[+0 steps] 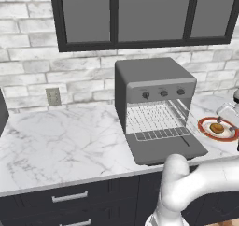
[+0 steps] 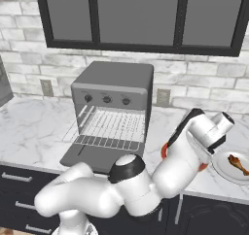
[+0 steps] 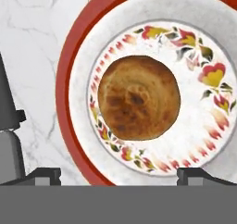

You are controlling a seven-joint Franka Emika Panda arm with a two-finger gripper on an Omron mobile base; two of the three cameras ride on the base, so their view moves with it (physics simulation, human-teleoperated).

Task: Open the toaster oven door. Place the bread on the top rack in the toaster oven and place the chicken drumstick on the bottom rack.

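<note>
Toaster oven (image 1: 154,85) sits on the marble counter (image 1: 60,141) against the brick wall. Its door (image 1: 163,150) is folded down flat toward the near edge, so both wire racks are exposed: top rack (image 1: 156,113), bottom rack (image 1: 161,134). Opening step judged done.

Bread (image 3: 138,97), a round brown piece, lies in the middle of a red-rimmed floral plate (image 3: 74,56) on the counter just right of the oven. The chicken drumstick (image 2: 238,163) waits on a separate white plate (image 2: 220,167) further right.

Gripper (image 3: 118,174) hangs above the bread, jaws spread wide and empty, one tip to each side of the piece. Likely so placed to come down around it.

Judgement: bread pickup is the step in hand. A rounded crust may slip if pinched off-centre.
</note>
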